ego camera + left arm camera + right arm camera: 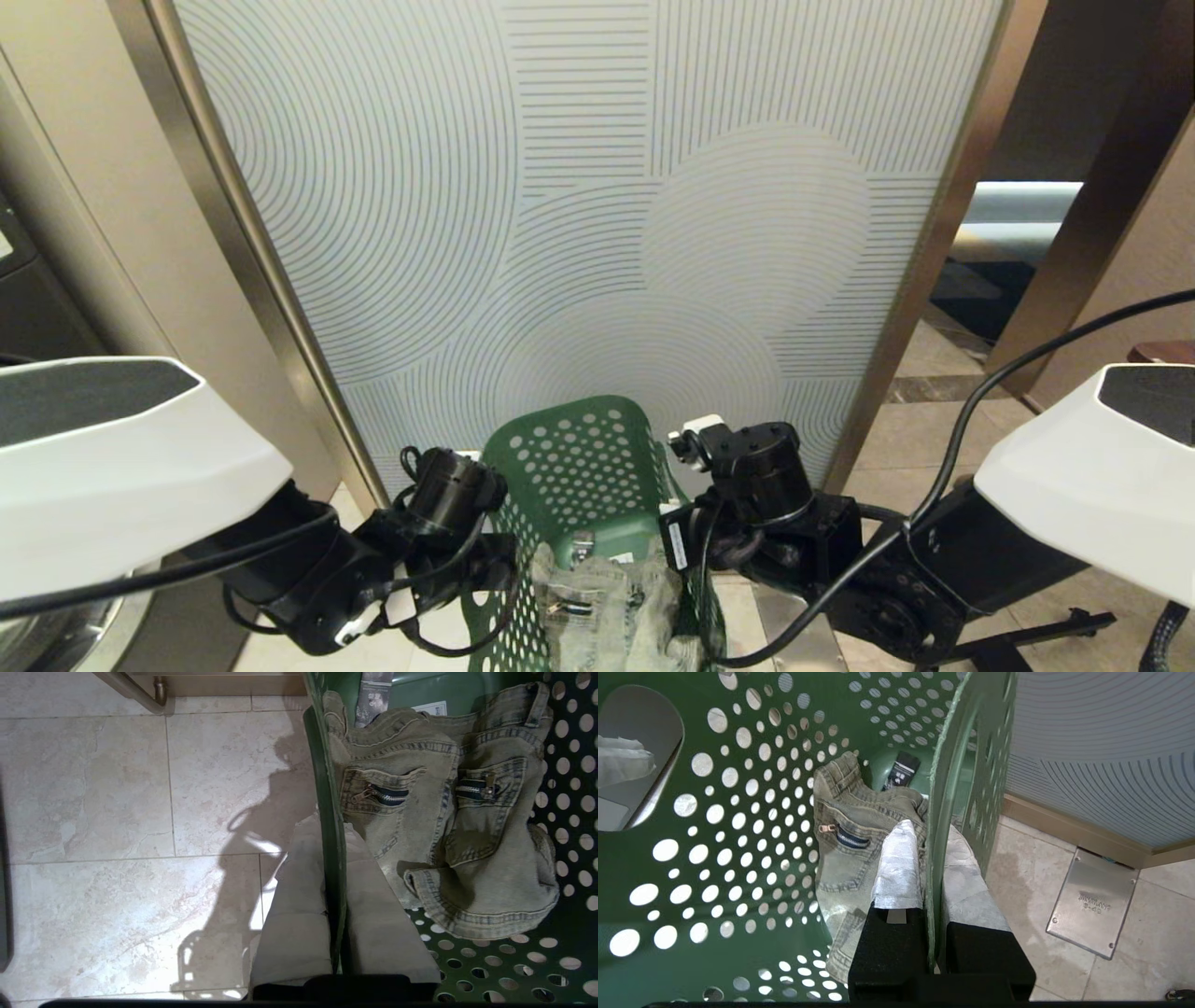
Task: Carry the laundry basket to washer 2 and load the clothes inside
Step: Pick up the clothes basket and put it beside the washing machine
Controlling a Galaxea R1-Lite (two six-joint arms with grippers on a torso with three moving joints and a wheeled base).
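Laundry basket [583, 467]: dark green, perforated, held off the tiled floor [93, 812] between both arms, in front of a line-patterned panel [579, 187].
Left gripper [334, 868]: clenched on the basket's left rim, one finger inside, one outside.
Right gripper [930, 858]: clenched on the right rim likewise.
Clothes [444, 826]: pale denim garment with zipped pockets, lying on the basket floor near the wall closest to the robot.
Washer 2: not visible.
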